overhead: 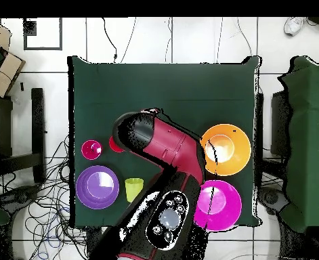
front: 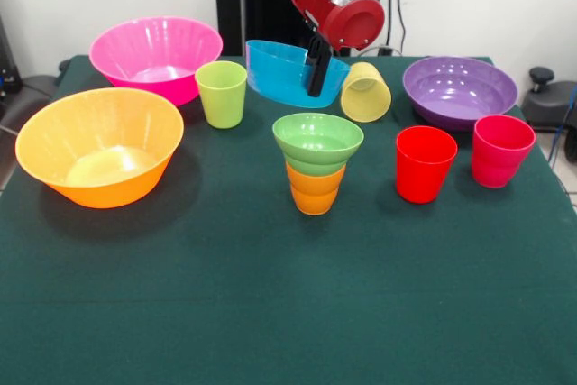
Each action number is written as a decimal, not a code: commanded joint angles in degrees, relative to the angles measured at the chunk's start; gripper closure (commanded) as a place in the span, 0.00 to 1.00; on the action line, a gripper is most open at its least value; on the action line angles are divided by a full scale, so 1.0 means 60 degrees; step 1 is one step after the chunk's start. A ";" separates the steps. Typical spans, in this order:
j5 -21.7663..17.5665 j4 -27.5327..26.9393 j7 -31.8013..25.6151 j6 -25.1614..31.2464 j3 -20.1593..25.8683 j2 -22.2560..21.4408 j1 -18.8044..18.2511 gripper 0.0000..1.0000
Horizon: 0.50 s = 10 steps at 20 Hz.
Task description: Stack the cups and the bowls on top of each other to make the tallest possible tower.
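Note:
My gripper [front: 315, 86] is shut on the rim of the small blue bowl [front: 275, 74] and holds it tilted, behind and above the tower. The tower stands mid-table: the small light green bowl [front: 317, 142] sits on the orange ribbed cup [front: 315, 191]. The lime green cup [front: 221, 94] stands to the left. The pale yellow cup [front: 365, 92] is tipped with its mouth toward the camera. The red cup [front: 424, 164] and the pink-red cup [front: 501, 151] stand at the right. In the overhead view the arm [overhead: 165, 145] hides the gripper, the blue bowl and the tower.
The large orange bowl [front: 99, 143] and the large pink bowl [front: 155, 56] sit at the left, and the purple bowl [front: 460, 89] at the back right. The overhead view shows the purple bowl [overhead: 97, 187], orange bowl [overhead: 225, 149] and pink bowl [overhead: 218, 204]. The green cloth [front: 270, 313] covers the table.

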 commanded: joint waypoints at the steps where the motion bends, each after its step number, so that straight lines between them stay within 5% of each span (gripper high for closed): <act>1: -0.0429 -0.0315 0.0617 -0.0119 0.1108 0.0694 -0.0110 1.00; 10: -0.0408 -0.0417 0.0646 -0.0089 0.1101 0.0758 -0.0133 1.00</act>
